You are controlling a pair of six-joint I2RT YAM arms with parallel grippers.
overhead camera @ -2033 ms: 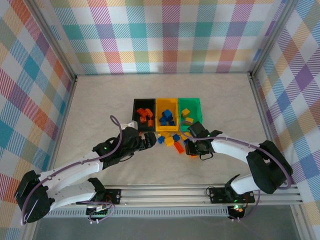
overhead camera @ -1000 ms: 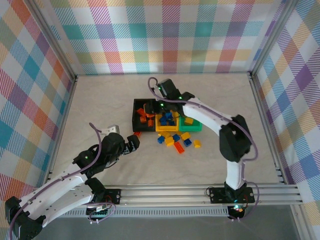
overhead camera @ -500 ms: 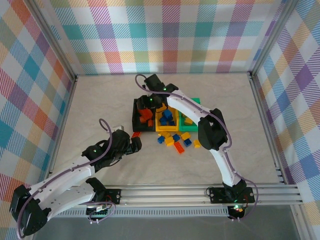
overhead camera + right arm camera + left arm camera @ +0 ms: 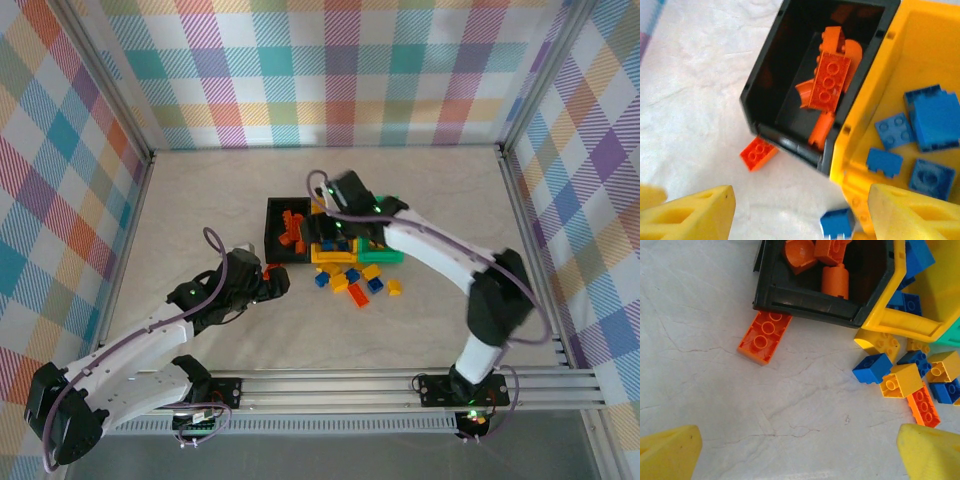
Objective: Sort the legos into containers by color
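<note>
Legos [image 4: 355,283]: we see loose blue, yellow and orange bricks clustered on the table [image 4: 200,200] just in front of the bins.
Black bin [image 4: 762,75]: we count several orange bricks [image 4: 829,82] inside.
Yellow bin [image 4: 920,45]: blue bricks [image 4: 935,120] lie in it.
Green bin [image 4: 388,254]: largely hidden behind the right arm.
Long orange brick [image 4: 764,336]: on the table, just beside the black bin's wall.
Left gripper [image 4: 800,455]: fingers spread wide, empty, over bare table.
Right gripper [image 4: 800,215]: fingers apart, nothing between them, above the black bin's near corner.
</note>
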